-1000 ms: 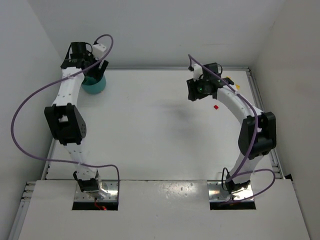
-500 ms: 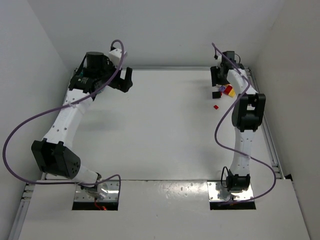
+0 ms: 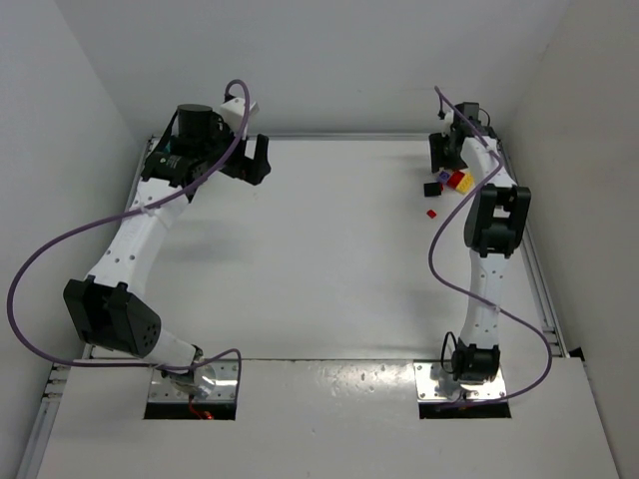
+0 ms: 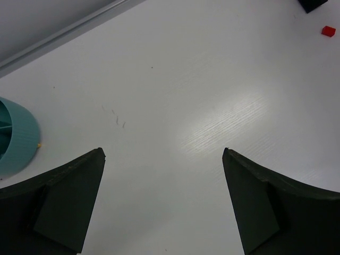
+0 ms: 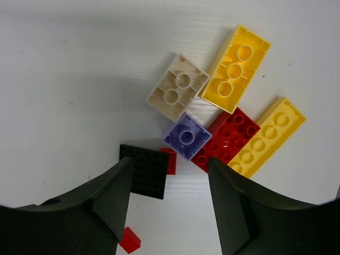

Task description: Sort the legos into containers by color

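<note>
**Right pincer half-spread over the brick pile, left pincer wide by the bowl**

We see the right gripper (image 5: 170,162) with its fingers partly apart and nothing clamped between them. It hangs over the legos (image 5: 212,114) near the desk's (image 3: 329,269) far right corner. Nearest the gap lie a black brick (image 5: 143,171) and a purple brick (image 5: 187,135). The purple one touches a red plate (image 5: 228,139). Past these sit a cream brick (image 5: 177,87) and two yellow bricks (image 5: 235,69). A second ago this arm was short of the pile; since half a second ago it has edged a little to the right.

The left gripper (image 4: 163,159) is spread wide and empty above bare desk. The teal bowl (image 4: 21,143) is just left of it, near the far left corner. A second ago the gripper stood over the bowl. From overhead the bowl now seems hidden under the arm.
</note>
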Tool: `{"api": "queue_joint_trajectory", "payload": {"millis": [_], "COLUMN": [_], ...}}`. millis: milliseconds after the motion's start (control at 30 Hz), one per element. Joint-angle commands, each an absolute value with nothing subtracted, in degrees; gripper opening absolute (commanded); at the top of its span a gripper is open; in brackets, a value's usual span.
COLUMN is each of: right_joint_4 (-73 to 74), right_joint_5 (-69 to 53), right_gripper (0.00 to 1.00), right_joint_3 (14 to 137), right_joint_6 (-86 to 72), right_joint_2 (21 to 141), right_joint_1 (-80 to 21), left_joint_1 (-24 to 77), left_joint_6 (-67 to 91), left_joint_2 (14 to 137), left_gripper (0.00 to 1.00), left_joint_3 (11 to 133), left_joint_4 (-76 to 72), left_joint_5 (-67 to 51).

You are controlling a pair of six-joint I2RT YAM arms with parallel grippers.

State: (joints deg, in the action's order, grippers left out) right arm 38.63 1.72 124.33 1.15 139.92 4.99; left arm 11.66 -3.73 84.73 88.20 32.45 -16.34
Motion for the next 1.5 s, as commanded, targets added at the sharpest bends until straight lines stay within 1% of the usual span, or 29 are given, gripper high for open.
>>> {"api": "queue_joint_trajectory", "payload": {"millis": [0, 400, 833, 1433, 1467], "right_joint_4": [37.8, 37.3, 35.6, 33.8, 33.8], "right_joint_5": [0.5, -1.1, -2.3, -4.0, -4.0], "right_gripper": [0.59, 0.59, 0.59, 0.59, 0.58], "right_joint_3": [127.2, 128.9, 128.8, 129.6, 128.9], "right_joint_6": [1.8, 2.8, 3.3, 4.0, 4.0], "right_joint_2": [141.0, 144.8, 143.3, 147.6, 148.1], "right_joint_1": [5.8, 6.9, 6.9, 6.9, 6.9], "left_joint_1": [12.2, 12.2, 12.7, 12.7, 12.7], "left_joint_6": [-2.5, -2.5, -3.1, -3.1, -3.6], "left_joint_2": [84.0, 84.6, 86.1, 87.2, 87.2], "left_gripper": [0.99, 0.99, 0.99, 0.99, 0.99], "left_joint_3": [88.4, 88.9, 89.5, 90.0, 90.0], "left_joint_4": [30.2, 30.2, 30.2, 30.2, 30.2], "left_joint_5": [-17.0, -16.4, -15.9, -15.4, -15.4]}}
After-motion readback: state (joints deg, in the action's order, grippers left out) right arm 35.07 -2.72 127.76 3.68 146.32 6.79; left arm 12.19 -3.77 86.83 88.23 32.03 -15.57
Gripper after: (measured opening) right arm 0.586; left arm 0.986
